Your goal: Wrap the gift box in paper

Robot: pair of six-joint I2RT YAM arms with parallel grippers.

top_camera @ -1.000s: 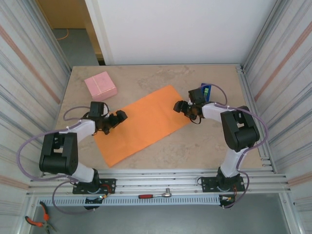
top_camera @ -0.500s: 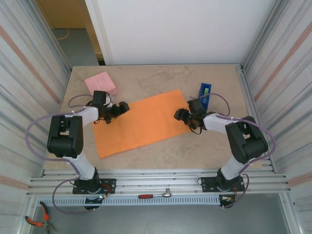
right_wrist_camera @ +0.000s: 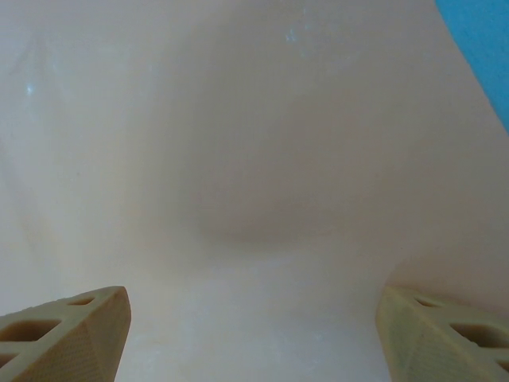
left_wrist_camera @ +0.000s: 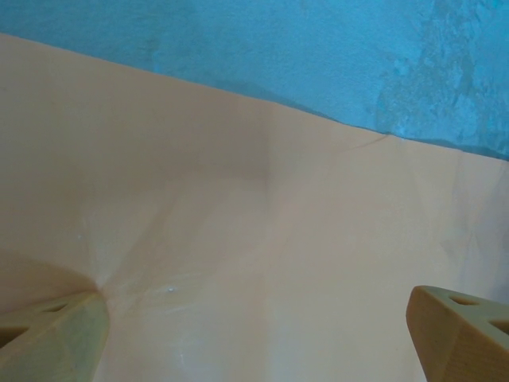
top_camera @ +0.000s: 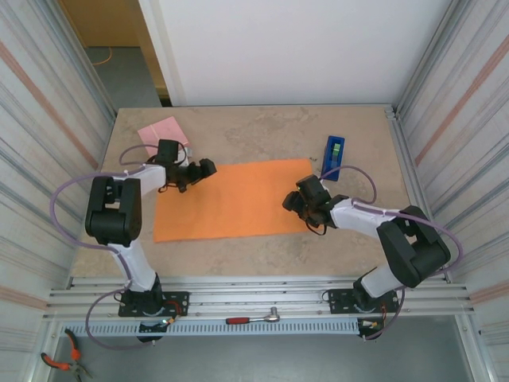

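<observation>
The paper (top_camera: pixel 231 199) had swung square, ready for the gift box (top_camera: pixel 159 129); left gripper (top_camera: pixel 204 168) and right gripper (top_camera: pixel 291 203) rested on it. Both gaped wide, holding nothing.

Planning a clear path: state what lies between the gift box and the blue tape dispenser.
Bare table top, seen from the top external view, between the gift box and the tape dispenser; the paper lies nearer the arms.

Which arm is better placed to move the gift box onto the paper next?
Left, probably. The left end effector is open at the corner of the paper nearest the gift box. The right end effector is at the sheet's opposite end, with the whole sheet between it and the box.
</observation>
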